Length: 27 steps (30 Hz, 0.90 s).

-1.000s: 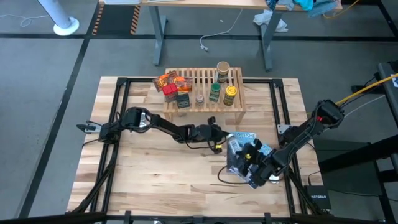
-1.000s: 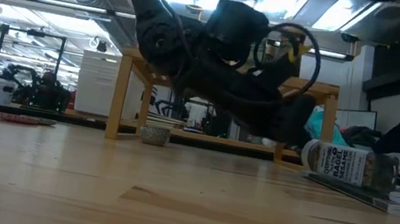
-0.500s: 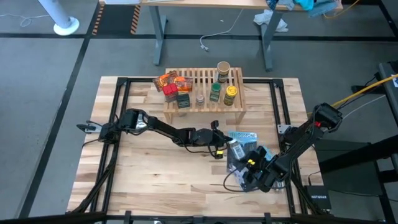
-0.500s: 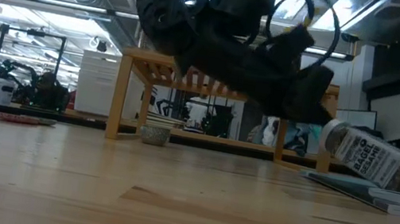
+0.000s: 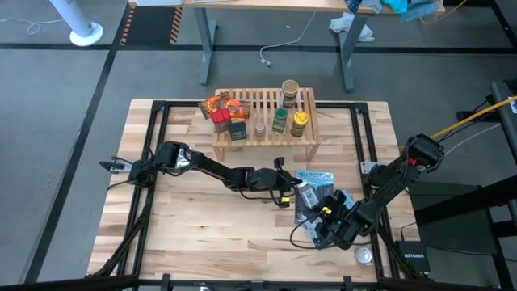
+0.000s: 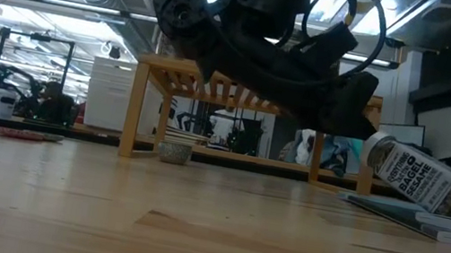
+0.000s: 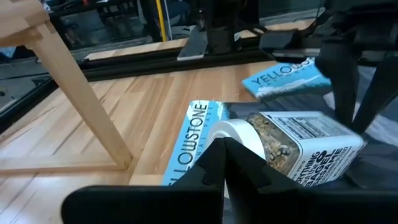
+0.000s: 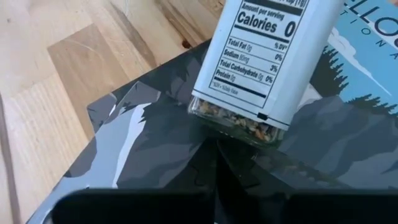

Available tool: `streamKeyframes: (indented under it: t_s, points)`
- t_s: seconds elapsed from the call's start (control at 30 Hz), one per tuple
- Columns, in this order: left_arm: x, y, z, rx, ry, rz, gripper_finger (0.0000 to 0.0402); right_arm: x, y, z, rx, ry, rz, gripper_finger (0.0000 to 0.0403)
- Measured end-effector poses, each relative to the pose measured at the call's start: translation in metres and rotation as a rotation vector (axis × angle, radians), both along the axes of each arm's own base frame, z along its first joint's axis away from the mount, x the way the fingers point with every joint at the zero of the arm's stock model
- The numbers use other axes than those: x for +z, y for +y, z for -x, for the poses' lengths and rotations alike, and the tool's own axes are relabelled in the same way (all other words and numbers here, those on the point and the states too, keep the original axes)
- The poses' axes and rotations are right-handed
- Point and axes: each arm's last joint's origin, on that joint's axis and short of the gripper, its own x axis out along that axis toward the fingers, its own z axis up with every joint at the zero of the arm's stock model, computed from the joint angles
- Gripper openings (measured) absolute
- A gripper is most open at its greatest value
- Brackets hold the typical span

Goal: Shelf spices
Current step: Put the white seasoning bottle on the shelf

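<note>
High view: jar point(image 5: 305, 194) tilted over the pouch point(image 5: 317, 177), open table point(image 5: 202, 226) leftward.
Left pincer point(image 5: 291, 192) and right pincer point(image 5: 323, 217) both closed empty at its ends; shelf point(image 5: 265, 121) behind. Barely moved since half a second ago.

Even overhead light in high view, soft shadows; low view backlit by ceiling strips, arms silhouetted. Wrist foregrounds blurred.

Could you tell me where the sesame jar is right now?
In the high view the sesame jar is right of centre, tilted over the blue pouch, its white cap by the left claw, in front of the shelf.
</note>
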Motion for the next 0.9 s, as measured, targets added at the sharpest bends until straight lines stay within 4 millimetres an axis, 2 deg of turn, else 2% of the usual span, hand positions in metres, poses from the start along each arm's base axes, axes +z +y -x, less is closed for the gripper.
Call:
streamKeyframes:
  t_s: [0.3,0.6,0.9]
  points:
    - [0.004,-0.01,0.0,-0.015,-0.032,-0.006,0.0,0.0,0.0,-0.001,-0.004,-0.006,-0.007,0.0005]
    - [0.02,-0.025,-0.007,-0.059,-0.077,-0.049,0.0,0.001,0.001,-0.001,-0.008,-0.007,-0.017,0.0005]
    - [0.018,-0.042,-0.004,-0.098,-0.055,-0.041,0.0,0.001,0.001,-0.001,-0.005,-0.006,-0.017,0.0005]
